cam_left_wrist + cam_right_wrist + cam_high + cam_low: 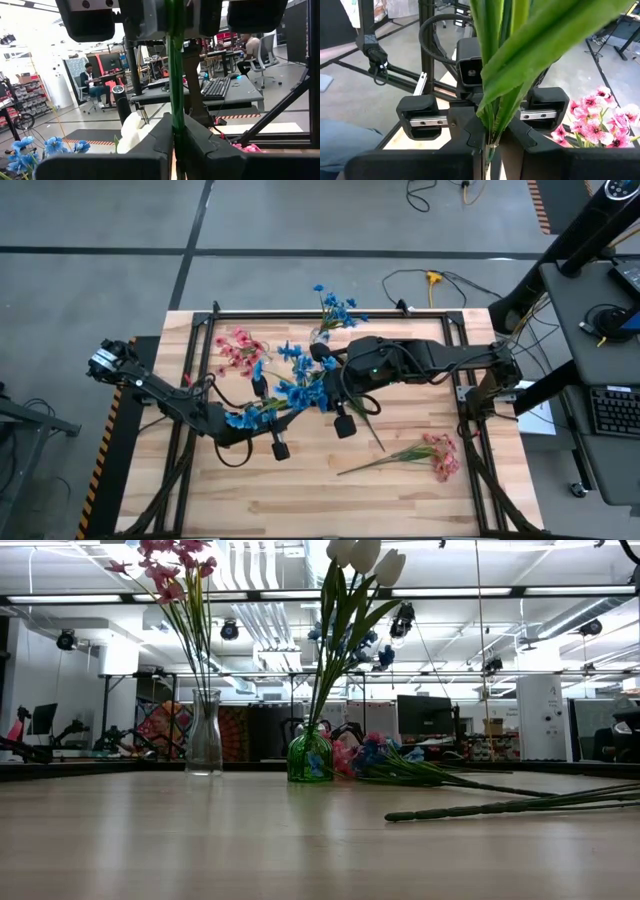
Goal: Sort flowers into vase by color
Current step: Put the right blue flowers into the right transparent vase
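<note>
Above the middle of the table, my left gripper (268,417) and my right gripper (332,390) face each other. Both are shut on one flower sprig with blue blossoms (295,385), a thin green stem (174,75) and long green leaves (530,60). The right gripper holds it higher up than the left one does. At the back, a clear vase (205,740) holds pink flowers (238,350). A green vase (310,755) holds white and blue flowers (360,555). A pink sprig (425,452) lies flat on the table at the near right. My left gripper pinches the sprig's bare green stem (174,117) between its two fingers. They come in about level from the table's left and lie across the stem. The stem runs on past the fingers up to the other gripper. The sprig is clear of the table. My right gripper pinches the stem with the bases of its leaves (490,132) between its two fingers. It comes in about level from the table's right, across the stem. The leaves rise from the fingers, in front of the other gripper.
A black frame (330,313) borders the wooden table top. Loose stems (500,808) lie across the right part of the table. More flowers (375,755) lie beside the green vase. People sit at desks in the room beyond.
</note>
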`<act>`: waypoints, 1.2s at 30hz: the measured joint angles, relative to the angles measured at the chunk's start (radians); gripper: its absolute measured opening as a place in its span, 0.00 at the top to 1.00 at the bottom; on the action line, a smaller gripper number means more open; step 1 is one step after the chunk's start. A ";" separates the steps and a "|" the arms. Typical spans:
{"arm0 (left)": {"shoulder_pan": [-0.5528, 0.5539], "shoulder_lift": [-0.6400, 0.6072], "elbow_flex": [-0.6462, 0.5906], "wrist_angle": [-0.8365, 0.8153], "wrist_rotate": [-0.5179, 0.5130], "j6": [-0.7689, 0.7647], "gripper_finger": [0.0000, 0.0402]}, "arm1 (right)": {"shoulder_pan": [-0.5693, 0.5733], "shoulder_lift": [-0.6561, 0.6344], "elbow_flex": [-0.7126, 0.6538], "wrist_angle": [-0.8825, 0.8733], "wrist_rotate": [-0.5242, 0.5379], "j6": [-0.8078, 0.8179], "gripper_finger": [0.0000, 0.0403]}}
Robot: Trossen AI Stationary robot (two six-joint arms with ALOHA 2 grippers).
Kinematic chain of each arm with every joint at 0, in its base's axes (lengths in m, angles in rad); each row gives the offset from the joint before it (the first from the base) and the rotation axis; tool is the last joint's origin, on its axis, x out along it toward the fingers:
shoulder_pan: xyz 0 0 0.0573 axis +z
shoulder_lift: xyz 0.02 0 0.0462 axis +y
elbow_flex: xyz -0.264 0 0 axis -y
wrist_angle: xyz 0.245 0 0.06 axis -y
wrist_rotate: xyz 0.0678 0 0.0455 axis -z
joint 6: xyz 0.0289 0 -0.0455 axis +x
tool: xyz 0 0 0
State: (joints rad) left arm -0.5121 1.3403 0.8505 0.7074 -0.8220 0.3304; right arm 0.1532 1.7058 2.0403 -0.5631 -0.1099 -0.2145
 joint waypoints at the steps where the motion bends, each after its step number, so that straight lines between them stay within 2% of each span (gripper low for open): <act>1: 0.000 0.000 0.000 0.000 0.000 0.000 0.99 | 0.000 0.000 0.000 0.000 0.000 0.001 0.93; 10: 0.000 0.000 0.000 -0.003 0.000 -0.008 1.00 | 0.000 0.000 0.000 -0.002 0.001 -0.008 0.90; 20: 0.000 0.000 -0.001 -0.032 0.001 -0.055 1.00 | -0.001 -0.011 0.000 -0.045 0.002 0.034 0.59; 24: -0.002 0.001 -0.001 -0.031 0.001 -0.074 1.00 | -0.001 -0.047 0.000 -0.064 0.005 0.040 0.50; 27: -0.002 0.012 -0.002 -0.028 0.010 -0.078 1.00 | -0.001 -0.077 0.000 -0.094 0.006 0.056 0.47; 32: -0.005 0.039 -0.002 0.017 0.096 -0.078 1.00 | -0.001 -0.130 0.000 -0.202 0.008 0.074 0.46; 36: -0.016 0.060 -0.002 0.047 0.108 -0.078 1.00 | 0.001 -0.175 -0.063 -0.226 0.006 0.101 0.47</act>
State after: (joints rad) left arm -0.5284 1.4008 0.8482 0.7542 -0.7143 0.2528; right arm 0.1542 1.5306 1.9770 -0.7895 -0.1036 -0.1139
